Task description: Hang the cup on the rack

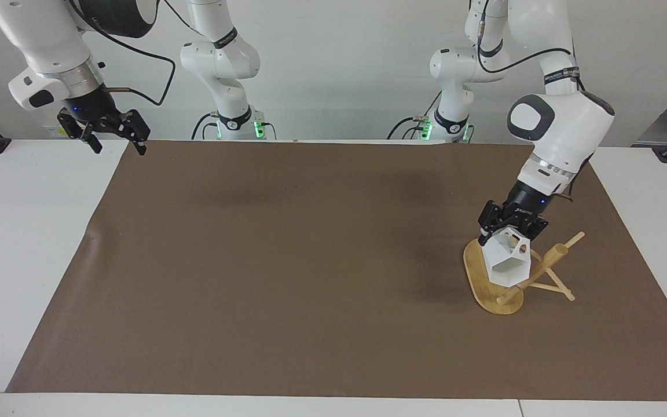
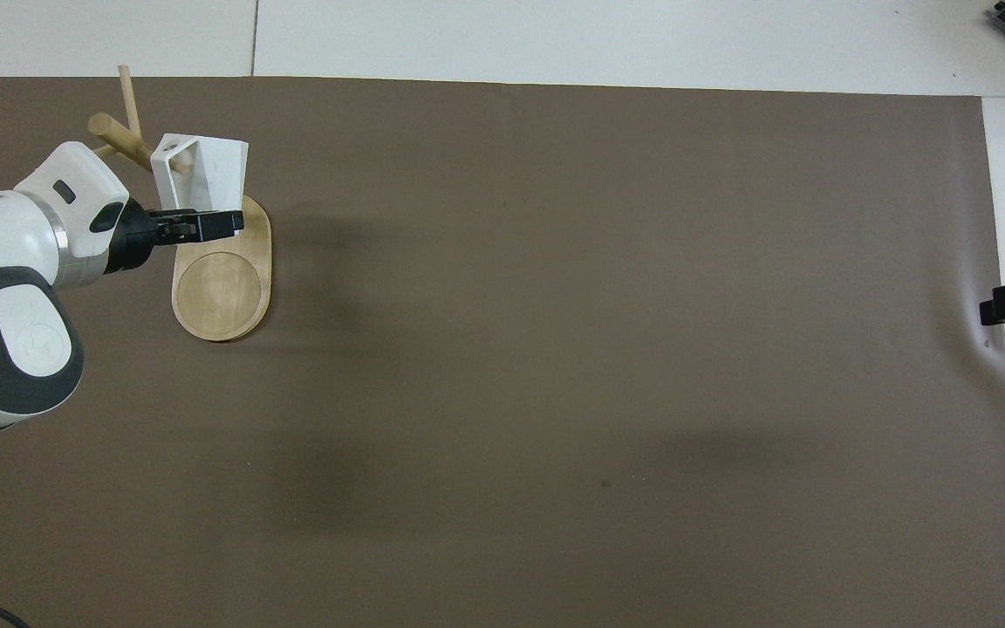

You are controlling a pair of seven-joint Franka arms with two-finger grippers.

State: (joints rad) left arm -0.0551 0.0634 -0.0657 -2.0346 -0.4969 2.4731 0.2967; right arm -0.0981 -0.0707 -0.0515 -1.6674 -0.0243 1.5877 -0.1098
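The left gripper (image 1: 509,227) is clamped on the faceted white cup (image 1: 508,263), holding it in the air over the oval base of the bamboo mug rack (image 1: 487,282), at the left arm's end of the table, with the pierced block handle turned toward the post and its thin pegs. Here's the risk as I read it: the handle hole is small and the pegs are slim sticks, so a slightly off approach could see the handle's flat face butt a peg rather than thread it, shoving the light rack across the paper or tipping it. The cup is tilted too, and a grip on those angled facets might let it twist or slip if it catches on the post. Let go too soon and it would likely drop onto the base. Over at the right arm's end, the right gripper (image 1: 114,134) hangs with fingers spread and nothing in them, waiting above the table's edge. Underfoot is a brown paper sheet (image 1: 287,272) over a white tabletop (image 1: 26,243), plain white wall (image 1: 339,58) at the robots' back.
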